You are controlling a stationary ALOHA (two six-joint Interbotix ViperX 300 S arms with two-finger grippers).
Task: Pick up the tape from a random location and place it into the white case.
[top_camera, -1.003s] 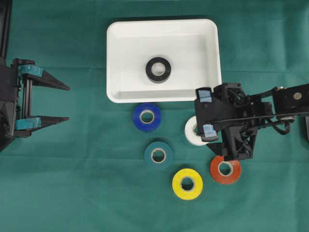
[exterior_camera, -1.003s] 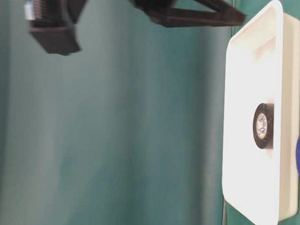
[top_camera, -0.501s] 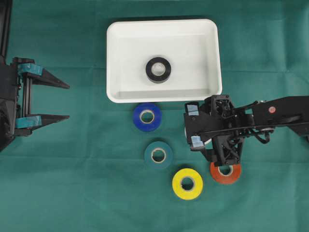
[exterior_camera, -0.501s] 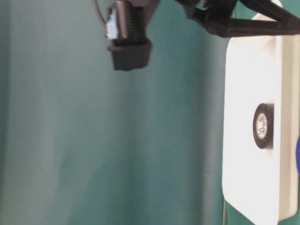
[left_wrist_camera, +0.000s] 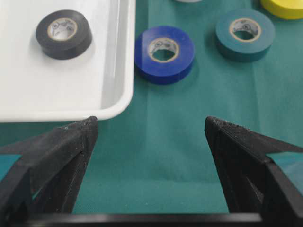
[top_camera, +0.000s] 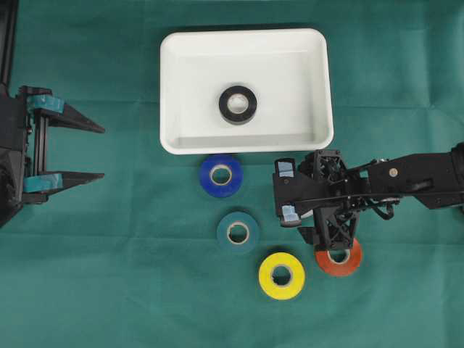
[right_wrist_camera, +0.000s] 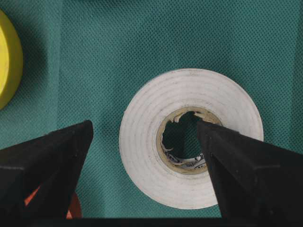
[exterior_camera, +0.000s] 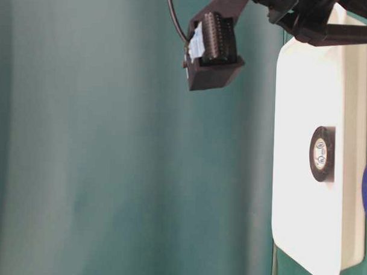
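I see a tabletop (top_camera: pixel 87 275) covered in green cloth. On it sits the white case (top_camera: pixel 174 94), holding a black tape roll. Just in front of the case lies a blue tape roll (top_camera: pixel 221 175), then a teal roll (top_camera: pixel 238 232), a yellow roll (top_camera: pixel 281 275) and an orange roll (top_camera: pixel 338 261). A white roll (right_wrist_camera: pixel 189 151) lies flat on the cloth near the yellow one.
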